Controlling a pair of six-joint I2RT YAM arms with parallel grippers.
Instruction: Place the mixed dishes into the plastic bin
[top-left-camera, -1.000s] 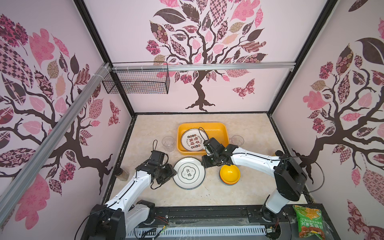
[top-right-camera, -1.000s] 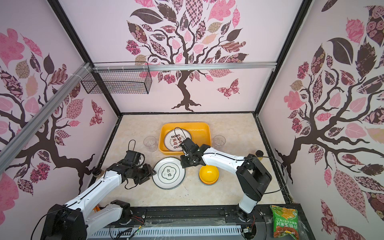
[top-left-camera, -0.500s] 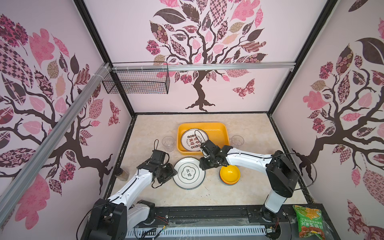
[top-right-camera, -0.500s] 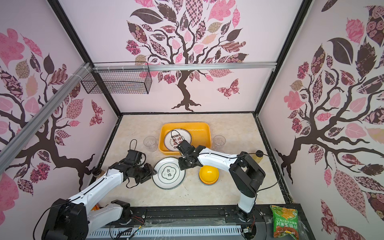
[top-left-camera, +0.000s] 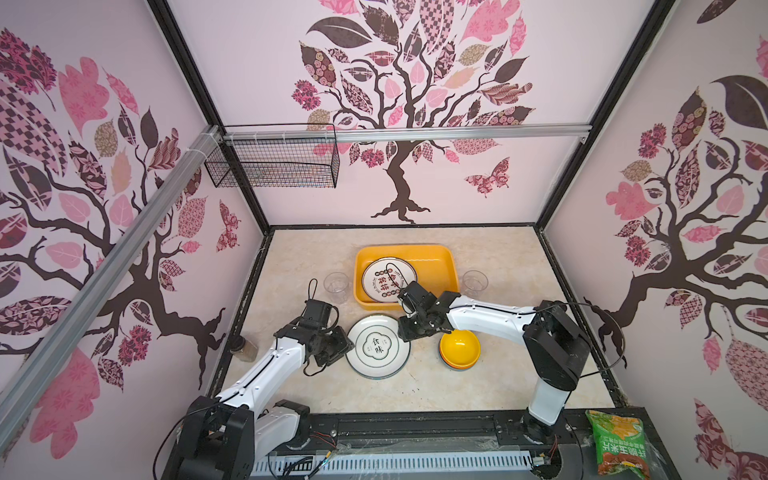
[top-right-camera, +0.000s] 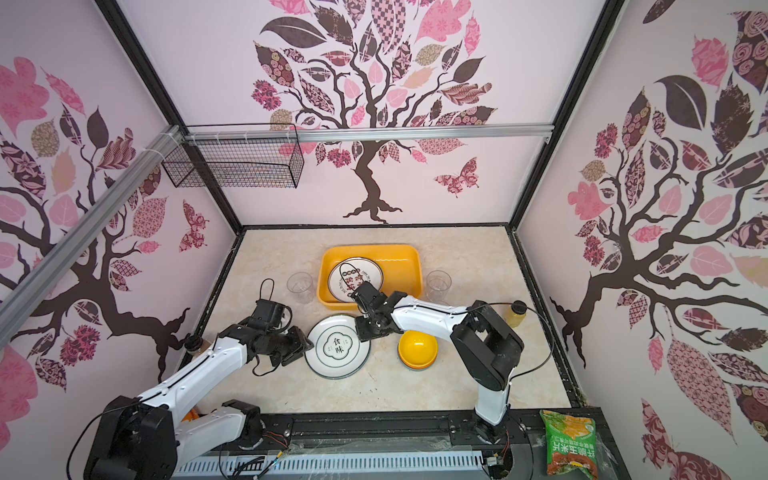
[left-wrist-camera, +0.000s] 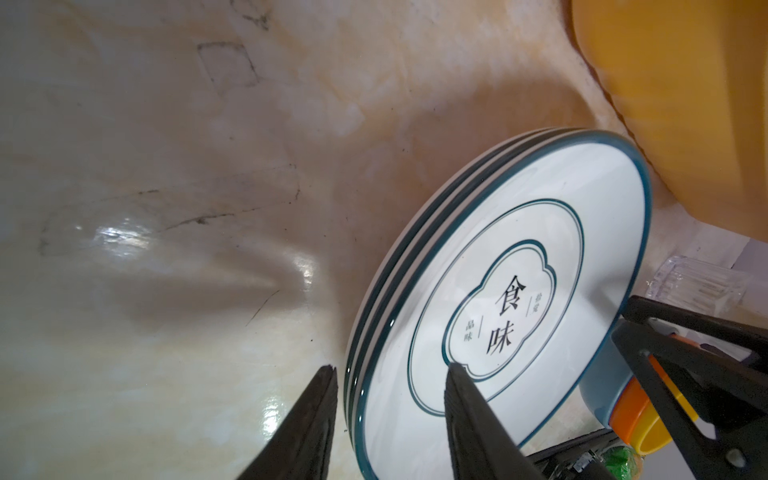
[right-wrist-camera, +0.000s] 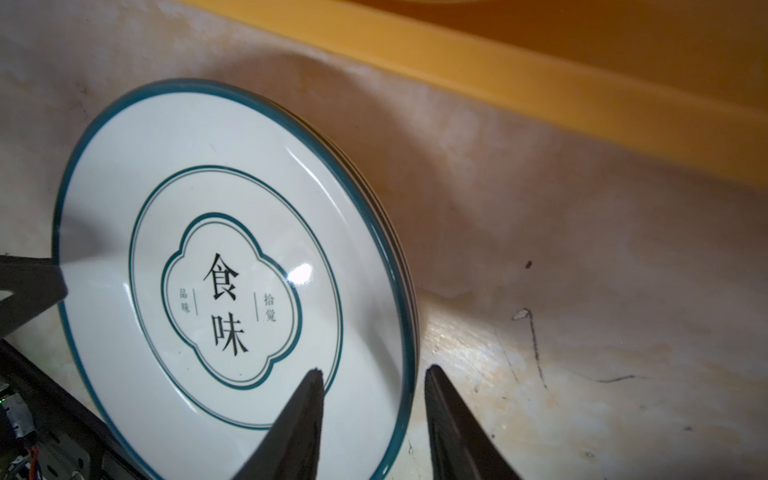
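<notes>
Two bold characters (right-wrist-camera: 226, 305), 食味, on stacked plates (right-wrist-camera: 137, 137) (teal-rimmed)

Your table (top-left-camera: 498, 374) carries the bin (top-left-camera: 405, 248) at the back, left tumbler (top-left-camera: 336, 286) and right tumbler (top-left-camera: 474, 283) beside it, plates (top-left-camera: 377, 347) and bowls (top-left-camera: 459, 348) in front, bottle (top-left-camera: 243, 348) at the left edge.

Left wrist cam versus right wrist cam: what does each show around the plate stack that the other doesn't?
Left wrist only: the bowl stack and a clear tumbler beyond the plate stack, plus the left gripper straddling the rim, jaws open. Right wrist only: the right gripper straddling the rim, jaws open, and the yellow bin's long straight wall. Shared: the top plate sitting on more plates, the yellow bin, the marble table.
</notes>
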